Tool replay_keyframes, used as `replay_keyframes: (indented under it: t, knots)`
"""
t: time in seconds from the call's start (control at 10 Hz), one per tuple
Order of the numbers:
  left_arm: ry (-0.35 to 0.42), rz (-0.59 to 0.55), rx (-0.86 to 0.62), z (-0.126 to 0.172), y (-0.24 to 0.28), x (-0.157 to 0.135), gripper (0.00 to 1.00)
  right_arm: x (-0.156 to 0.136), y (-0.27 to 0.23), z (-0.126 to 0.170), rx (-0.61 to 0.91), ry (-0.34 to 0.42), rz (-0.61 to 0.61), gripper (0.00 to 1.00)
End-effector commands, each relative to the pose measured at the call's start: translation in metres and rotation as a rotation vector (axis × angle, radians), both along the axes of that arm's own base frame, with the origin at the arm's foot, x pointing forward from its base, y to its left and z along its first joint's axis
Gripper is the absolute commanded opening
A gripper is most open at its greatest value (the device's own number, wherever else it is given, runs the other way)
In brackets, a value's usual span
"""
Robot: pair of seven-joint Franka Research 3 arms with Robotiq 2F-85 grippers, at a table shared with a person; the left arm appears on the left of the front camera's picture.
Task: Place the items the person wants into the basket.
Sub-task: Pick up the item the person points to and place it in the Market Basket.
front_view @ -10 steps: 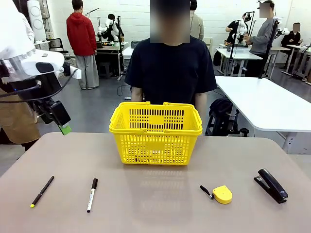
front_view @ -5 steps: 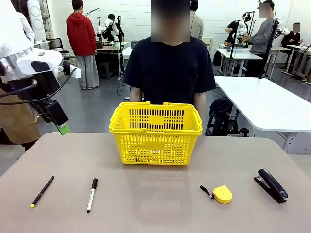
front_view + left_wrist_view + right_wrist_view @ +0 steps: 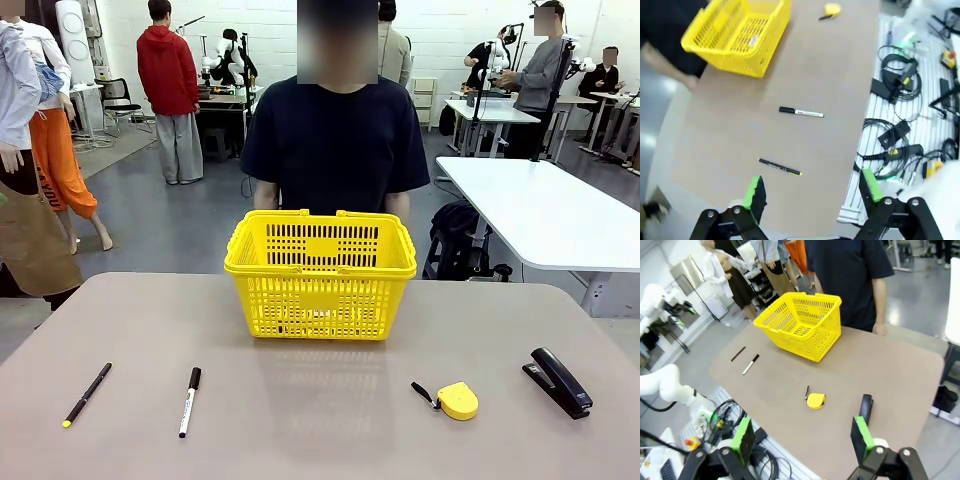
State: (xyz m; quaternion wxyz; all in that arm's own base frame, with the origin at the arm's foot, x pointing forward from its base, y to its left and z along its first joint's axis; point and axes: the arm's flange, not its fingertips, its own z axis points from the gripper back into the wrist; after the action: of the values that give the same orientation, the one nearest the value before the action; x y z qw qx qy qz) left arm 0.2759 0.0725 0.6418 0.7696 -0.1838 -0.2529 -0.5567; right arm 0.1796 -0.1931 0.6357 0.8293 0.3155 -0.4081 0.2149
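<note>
The yellow basket (image 3: 320,275) stands at the table's far middle, right in front of the person (image 3: 335,140) in the dark T-shirt. A white marker (image 3: 189,401) with a black cap lies near the front left. A round yellow tape measure (image 3: 457,400) lies front right. High above the table's left end, my left gripper (image 3: 812,192) is open and holds nothing, and beneath it I see the marker (image 3: 801,112) and, farther off, the basket (image 3: 737,37). My right gripper (image 3: 802,440) is also open, well above the tape measure (image 3: 815,400) and the basket (image 3: 800,325).
A thin black pen (image 3: 87,394) lies left of the marker. A black stapler (image 3: 558,381) sits at the right edge. Cables and boxes (image 3: 900,100) cover the metal bench on the robot's side. Other people and tables stand far behind.
My left arm has drawn back off the left edge of the front view. The person has shifted slightly to the left. The things on the table have not moved.
</note>
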Motion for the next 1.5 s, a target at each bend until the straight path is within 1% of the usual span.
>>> replay_keyframes:
  t: [0.0,0.1,0.3,0.4,0.5,0.6,0.7,0.8,0.9,1.4]
  knots:
    - [-0.018,-0.014,-0.137,0.017,0.052,0.001,0.96,0.002,0.001,0.0,0.01,-0.017,0.018,1.0]
    - [-0.044,0.064,-0.199,0.017,0.072,-0.005,0.96,0.002,0.001,0.0,0.01,-0.017,0.018,1.0]
    - [-0.064,0.134,-0.324,0.012,0.1,-0.011,0.96,0.002,0.001,0.0,0.01,-0.017,0.018,1.0]
    - [-0.072,0.155,-0.39,0.007,0.107,-0.01,0.96,0.002,0.001,0.0,0.01,-0.017,0.018,1.0]
    - [-0.074,0.152,-0.425,0.0,0.113,-0.01,0.96,0.002,0.001,0.0,0.01,-0.017,0.018,1.0]
    - [-0.074,0.147,-0.433,-0.006,0.115,-0.012,0.96,0.002,0.001,0.0,0.01,-0.017,0.018,1.0]
    - [-0.058,0.165,-0.422,-0.011,0.112,-0.012,0.96,0.002,0.001,0.0,0.01,-0.017,0.018,1.0]
    - [-0.022,0.19,-0.4,-0.014,0.111,-0.007,0.96,0.002,0.001,0.0,0.01,-0.017,0.018,1.0]
    - [-0.045,0.176,-0.43,-0.004,0.119,-0.009,0.96,0.002,0.001,0.0,0.01,-0.017,0.018,1.0]
    - [-0.045,0.176,-0.43,-0.004,0.119,-0.009,0.96,0.002,0.001,0.0,0.01,-0.017,0.018,1.0]
